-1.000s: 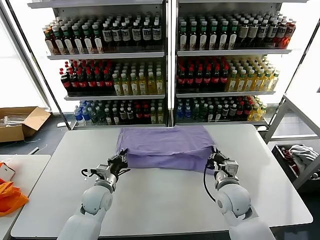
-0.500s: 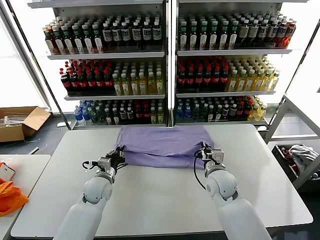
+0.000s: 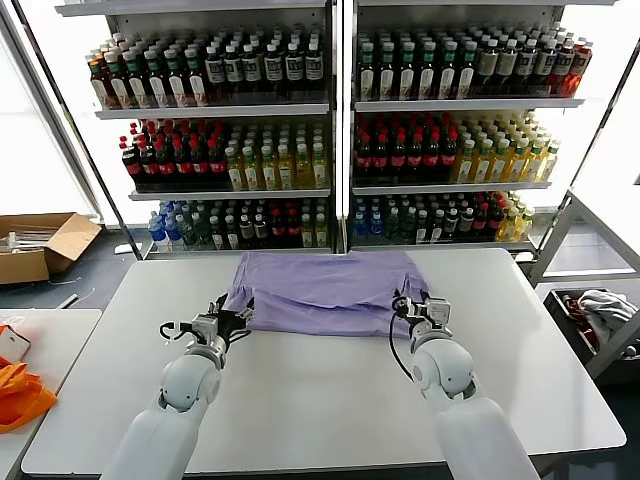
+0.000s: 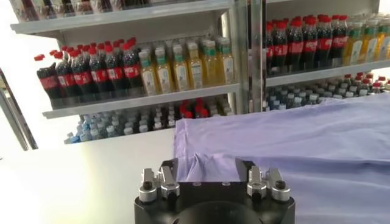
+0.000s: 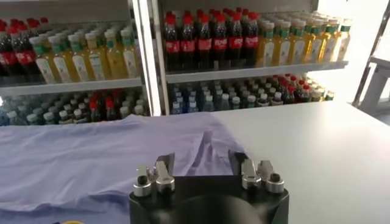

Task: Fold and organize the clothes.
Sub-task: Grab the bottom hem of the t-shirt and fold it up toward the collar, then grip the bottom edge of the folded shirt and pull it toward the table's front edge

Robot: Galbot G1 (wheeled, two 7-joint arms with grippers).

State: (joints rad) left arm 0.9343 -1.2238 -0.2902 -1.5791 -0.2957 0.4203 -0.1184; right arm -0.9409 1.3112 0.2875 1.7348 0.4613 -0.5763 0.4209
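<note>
Two claws of mine stand at the near edge of the clothes, one at each front corner. The clothes are one lavender T-shirt, folded into a wide band, and it lies flat on the white desk, in the far half of it, just before the shelves of bottles.

My left claw is at the near left corner of the shirt. Its fingers are apart, and in the left wrist view a small raised pleat of cloth shows between them, but I judge the fingers do not press it. My right claw is at the near right corner, also with fingers apart; in the right wrist view a little peak of cloth stands up between the two fingers. Nothing is clamped in either claw.

I think the claws are placed so because the two corners are the best points to carry a fold evenly: with one claw at each side the edge stays straight and the layers do not slide. The small peaks of cloth are, I believe, marks of a pinch, so this fold seems laid down. The band is still wide, so I judge that more folding remains. When I pull back, the fingers could catch the raised cloth and disturb the edge.
</note>
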